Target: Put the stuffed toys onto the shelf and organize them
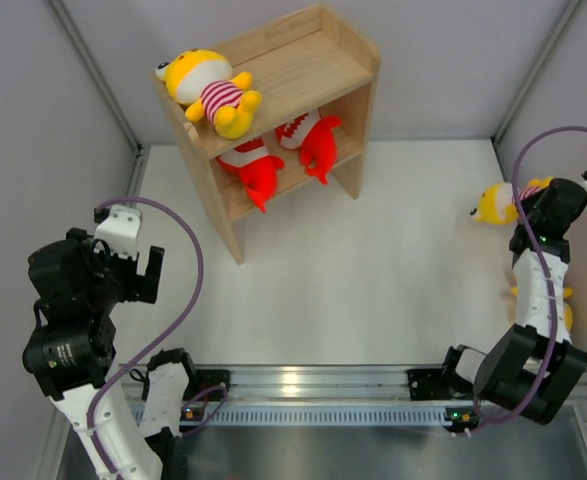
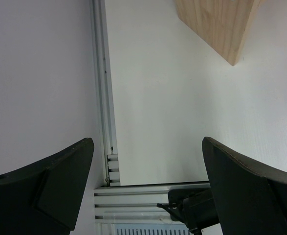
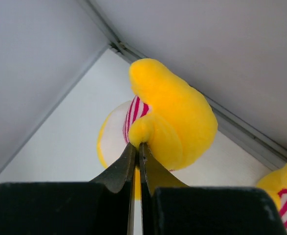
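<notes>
right wrist view shows the right claw (image 3: 137,146) pinched shut on a small yellow nub of the held toy (image 3: 177,117); whether that nub is a limb or an ear i cannot tell. plush like this looks light and soft, so it should squash rather than slip, and nothing on it seems fragile. a grip on one thin nub likely lets the body dangle and swing. a hold across the striped torso or the big head would probably steady it better for setting down. the toy is yellow, with a red-and-white striped shirt and a pale face patch.

from above it sits well right of the shelf (image 1: 303,60) and seems lifted off the table (image 1: 373,290). a second toy (image 3: 282,191) lies on the table further from the shelf, partly hidden by the arm. a third toy (image 1: 208,90) lies on the shelf top, and two red fish (image 1: 258,172) sit side by side on the lower tier. the left claw (image 2: 146,147) is spread wide, gripping nothing, near-left of the shelf.
</notes>
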Tool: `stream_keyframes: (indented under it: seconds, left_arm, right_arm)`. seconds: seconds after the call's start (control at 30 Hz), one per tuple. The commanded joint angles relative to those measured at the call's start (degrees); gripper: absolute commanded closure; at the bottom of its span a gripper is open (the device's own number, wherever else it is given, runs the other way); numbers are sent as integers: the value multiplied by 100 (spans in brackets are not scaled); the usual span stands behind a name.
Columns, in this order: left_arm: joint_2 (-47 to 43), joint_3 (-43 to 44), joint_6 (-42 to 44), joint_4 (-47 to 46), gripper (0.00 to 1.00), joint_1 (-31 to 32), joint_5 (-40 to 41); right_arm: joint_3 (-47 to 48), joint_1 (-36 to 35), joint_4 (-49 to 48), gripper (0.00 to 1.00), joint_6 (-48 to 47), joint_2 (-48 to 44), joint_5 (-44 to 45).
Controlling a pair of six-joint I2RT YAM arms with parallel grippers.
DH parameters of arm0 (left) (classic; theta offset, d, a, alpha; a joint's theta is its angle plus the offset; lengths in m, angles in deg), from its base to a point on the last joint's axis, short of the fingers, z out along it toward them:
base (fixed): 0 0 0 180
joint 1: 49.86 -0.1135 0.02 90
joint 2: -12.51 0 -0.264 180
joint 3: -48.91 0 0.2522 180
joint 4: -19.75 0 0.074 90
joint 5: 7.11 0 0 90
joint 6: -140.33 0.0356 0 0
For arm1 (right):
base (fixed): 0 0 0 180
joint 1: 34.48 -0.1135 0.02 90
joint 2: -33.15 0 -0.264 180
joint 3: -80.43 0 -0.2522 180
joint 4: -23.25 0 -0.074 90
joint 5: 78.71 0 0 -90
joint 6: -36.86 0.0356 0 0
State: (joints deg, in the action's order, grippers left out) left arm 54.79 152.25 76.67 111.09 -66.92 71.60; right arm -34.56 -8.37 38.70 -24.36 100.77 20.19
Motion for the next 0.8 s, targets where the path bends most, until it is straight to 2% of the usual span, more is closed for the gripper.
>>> stream_keyframes:
  seconds: [0.0,0.17,0.37,0.43,0.63,0.77]
  left_arm:
    - [52,147,28,-235,1,18,-31]
    - [17,121,11,-235,2,18,-31]
    - [-9,95,-24,-235,1,18,-93]
    - [-18,103,-24,-235,1,18,-110]
    - [-36,77,-33,-235,1,27,-145]
    - [-36,60,-42,-243,1,27,-128]
  right_arm:
    - [236,-403,-187,100,128,-468,-223]
    - [1141,-835,94,100,461,-968,-196]
    - [2433,-1976,-108,100,848,-1022,49]
    - [2899,-2539,-117,100,919,-891,330]
    - [3822,-4032,-1021,100,1227,-295,1138]
    - [4515,-5078,-1513,100,911,444,1823]
